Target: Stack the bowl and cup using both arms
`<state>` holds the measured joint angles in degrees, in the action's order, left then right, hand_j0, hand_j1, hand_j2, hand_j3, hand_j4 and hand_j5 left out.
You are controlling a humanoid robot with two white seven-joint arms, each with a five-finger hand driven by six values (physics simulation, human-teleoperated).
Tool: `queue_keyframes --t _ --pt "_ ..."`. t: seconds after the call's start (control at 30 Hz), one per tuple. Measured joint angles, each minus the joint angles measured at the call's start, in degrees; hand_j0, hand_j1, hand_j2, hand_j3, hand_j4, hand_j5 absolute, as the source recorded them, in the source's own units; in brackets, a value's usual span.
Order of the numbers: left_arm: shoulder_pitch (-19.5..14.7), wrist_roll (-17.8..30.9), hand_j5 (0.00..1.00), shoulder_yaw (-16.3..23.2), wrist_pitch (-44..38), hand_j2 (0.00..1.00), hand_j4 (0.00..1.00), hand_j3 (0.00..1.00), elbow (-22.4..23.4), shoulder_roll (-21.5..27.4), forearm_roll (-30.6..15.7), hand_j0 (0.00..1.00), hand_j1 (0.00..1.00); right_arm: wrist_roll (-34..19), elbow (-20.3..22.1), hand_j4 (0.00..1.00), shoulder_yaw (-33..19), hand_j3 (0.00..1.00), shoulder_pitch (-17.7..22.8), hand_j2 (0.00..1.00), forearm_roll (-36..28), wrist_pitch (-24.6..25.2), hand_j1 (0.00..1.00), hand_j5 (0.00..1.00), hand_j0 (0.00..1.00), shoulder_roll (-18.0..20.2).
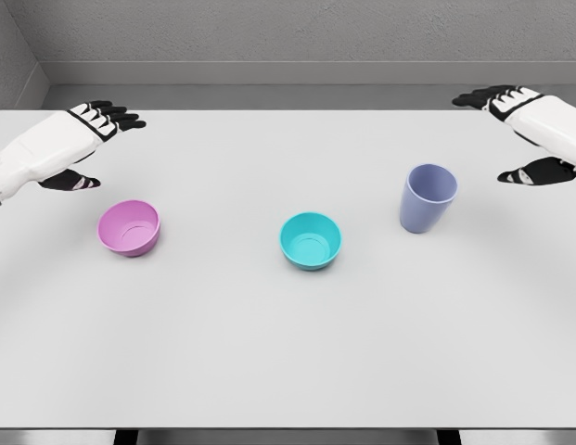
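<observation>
On the pale grey worktop (288, 352) three vessels stand in a loose row, all upright and well apart from one another: a pink bowl (130, 228) toward the left, a teal bowl (311, 240) near the middle, and a lavender-blue cup (427, 197) to the right, set a little farther back than the two bowls. Each has its mouth facing up and nothing inside it — nothing is stacked on anything. The left robot hand (88, 139) reaches in from the left edge on its white forearm, hovering above the worktop behind and to the left of the pink bowl; its dark fingers (116, 117) are stretched out and spread, the thumb hanging lower and apart from them, and it holds nothing. The right robot hand (519, 130) comes in from the right edge, poised to the right of the cup and slightly behind it — its fingers likewise extended toward the middle of the scene, the thumb well below them, with nothing between. Neither hand touches a bowl or the cup. Beyond the far edge of the worktop runs a grey wall (288, 37).
</observation>
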<state>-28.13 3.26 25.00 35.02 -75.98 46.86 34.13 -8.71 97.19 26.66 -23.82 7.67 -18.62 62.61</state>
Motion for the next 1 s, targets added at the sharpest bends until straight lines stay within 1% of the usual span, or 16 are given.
queue_keyframes --t 0.13,0.23,0.3,0.37,0.53,0.6,0.7,0.87,1.0 --pt "-0.4 0.7 1.00 0.0 0.0 1.00 1.00 1.00 -0.1 0.1 0.3 1.00 1.00 0.0 0.1 1.00 -0.1 1.00 -0.2 1.00 0.0 -0.1 1.00 1.00 1.00 0.1" --pt "-0.4 7.2 1.00 0.1 0.0 1.00 1.00 1.00 -1.0 0.3 1.4 1.00 1.00 0.1 -0.1 1.00 -0.5 1.00 -1.4 1.00 0.0 -0.1 1.00 1.00 1.00 0.2" --pt "-0.4 10.2 1.00 0.1 0.0 1.00 1.00 1.00 -2.0 0.4 1.6 1.00 1.00 0.1 -0.3 1.00 -0.6 1.00 -1.8 1.00 -0.1 -0.2 1.00 1.00 1.00 0.4" --pt "-0.4 11.7 1.00 -0.1 0.0 1.00 1.00 1.00 -2.6 0.9 1.8 1.00 1.00 0.1 -0.2 1.00 -0.7 1.00 -1.8 1.00 -0.1 -0.2 1.00 1.00 1.00 0.6" --pt "-0.7 13.8 1.00 -0.6 0.1 1.00 1.00 1.00 -3.2 3.5 1.9 1.00 1.00 0.2 0.0 1.00 -0.8 1.00 -2.4 1.00 -0.2 -0.2 1.00 1.00 1.00 1.4" --pt "-0.6 15.8 1.00 -0.6 0.1 1.00 1.00 1.00 -3.2 4.1 2.1 1.00 1.00 0.1 -0.1 1.00 -0.8 1.00 -3.1 1.00 -0.2 -0.1 1.00 1.00 1.00 1.4" --pt "0.2 18.5 1.00 -0.1 0.1 1.00 1.00 1.00 -3.7 4.2 2.9 1.00 1.00 0.1 -0.1 1.00 -0.8 1.00 -2.9 1.00 -0.2 -0.1 1.00 1.00 1.00 1.4" --pt "0.2 19.9 1.00 1.5 0.1 1.00 1.00 1.00 -5.8 3.7 4.7 1.00 1.00 0.1 0.1 1.00 -0.8 1.00 -3.0 1.00 -0.2 0.0 1.00 1.00 1.00 0.8" --pt "0.2 20.2 1.00 2.3 0.1 1.00 1.00 1.00 -6.4 2.8 5.2 1.00 1.00 0.1 -0.3 1.00 -0.7 1.00 -2.7 1.00 -0.3 0.0 1.00 1.00 1.00 0.5"
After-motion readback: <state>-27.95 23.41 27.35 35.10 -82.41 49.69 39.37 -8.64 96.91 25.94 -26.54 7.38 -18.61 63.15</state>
